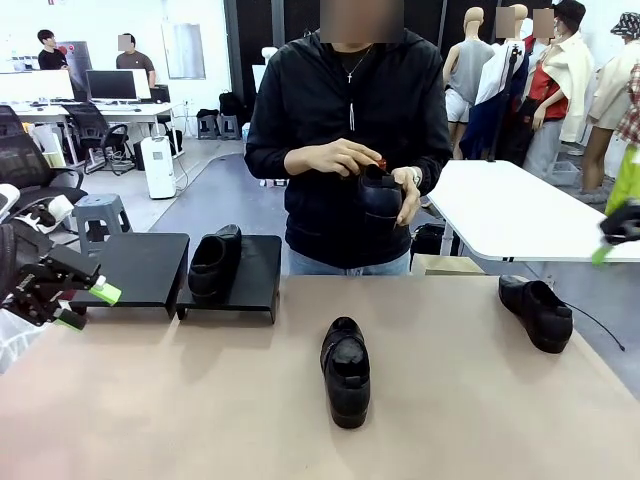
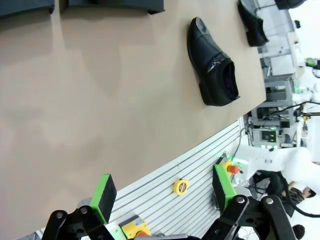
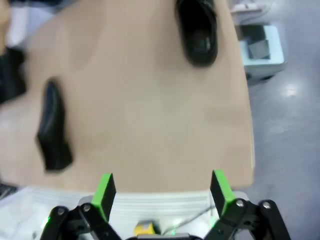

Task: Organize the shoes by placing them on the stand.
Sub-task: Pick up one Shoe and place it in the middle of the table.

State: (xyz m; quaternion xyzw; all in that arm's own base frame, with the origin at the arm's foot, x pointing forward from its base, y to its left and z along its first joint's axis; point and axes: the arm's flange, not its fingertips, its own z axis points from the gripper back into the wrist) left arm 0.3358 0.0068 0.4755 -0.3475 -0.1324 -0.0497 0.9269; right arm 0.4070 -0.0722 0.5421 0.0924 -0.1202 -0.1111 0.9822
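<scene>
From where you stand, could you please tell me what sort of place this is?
Most likely a robotics lab in an open office: desks with monitors and an office chair stand in the background, and an emergency-stop button sits on a slotted metal rail.

Your left hand (image 1: 88, 305) hangs low at your left side, its fingers pointing inward and a little downward. Its jaws are spread wide, with nothing between the green pads (image 2: 106, 192). Your right hand (image 3: 162, 191) is just as wide apart and empty. It is held higher, at your far right, with only its tip inside the front view.
</scene>
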